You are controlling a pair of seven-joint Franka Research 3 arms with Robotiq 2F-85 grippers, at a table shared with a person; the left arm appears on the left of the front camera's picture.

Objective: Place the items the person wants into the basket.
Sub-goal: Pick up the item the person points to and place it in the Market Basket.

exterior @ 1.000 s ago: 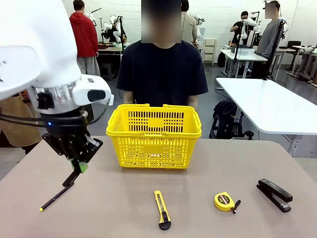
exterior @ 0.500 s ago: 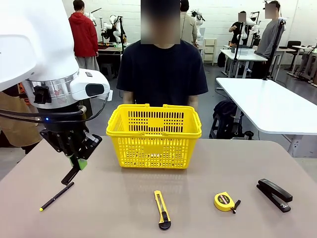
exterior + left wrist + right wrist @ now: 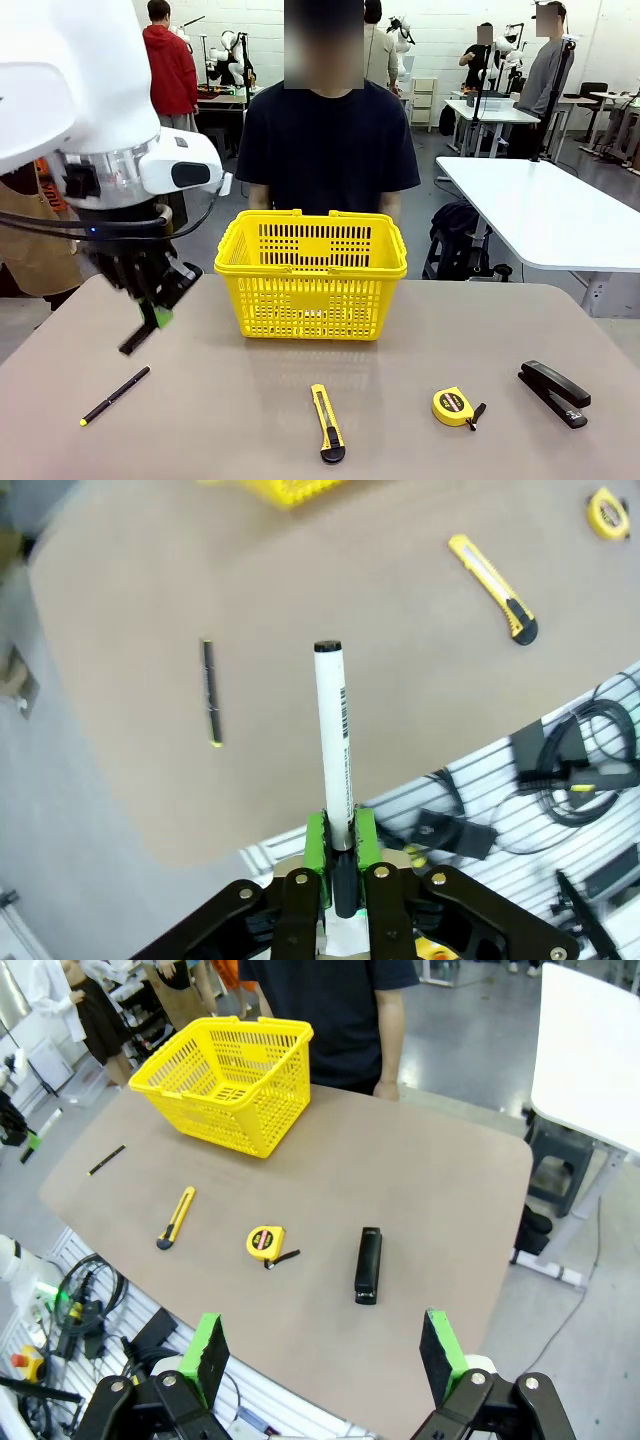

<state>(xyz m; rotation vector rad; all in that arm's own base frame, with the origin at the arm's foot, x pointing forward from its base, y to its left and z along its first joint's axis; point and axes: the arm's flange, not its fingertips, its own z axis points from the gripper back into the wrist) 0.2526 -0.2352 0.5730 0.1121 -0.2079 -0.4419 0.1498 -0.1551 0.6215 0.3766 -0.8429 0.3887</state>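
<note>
My left gripper [image 3: 155, 317] hangs above the table's left side, left of the yellow basket [image 3: 312, 292], shut on a short marker [image 3: 331, 740]. The marker's white barrel sits between the green pads [image 3: 316, 842] and its black cap points away. A black stapler [image 3: 553, 393] lies at the right and a round yellow tape measure [image 3: 455, 406] lies left of it. My right gripper [image 3: 322, 1352] is high over the near right edge, open and holding nothing. The person [image 3: 328, 140] stands behind the basket.
A thin black pen [image 3: 115, 394] with a yellow tip lies at the near left, below my left gripper. A yellow-and-black utility knife [image 3: 326, 423] lies near the front middle. Bare tabletop stretches between the basket and the tools.
My left gripper has risen and drifted a little left with the marker, away from the pen on the table. Nothing else has moved.
</note>
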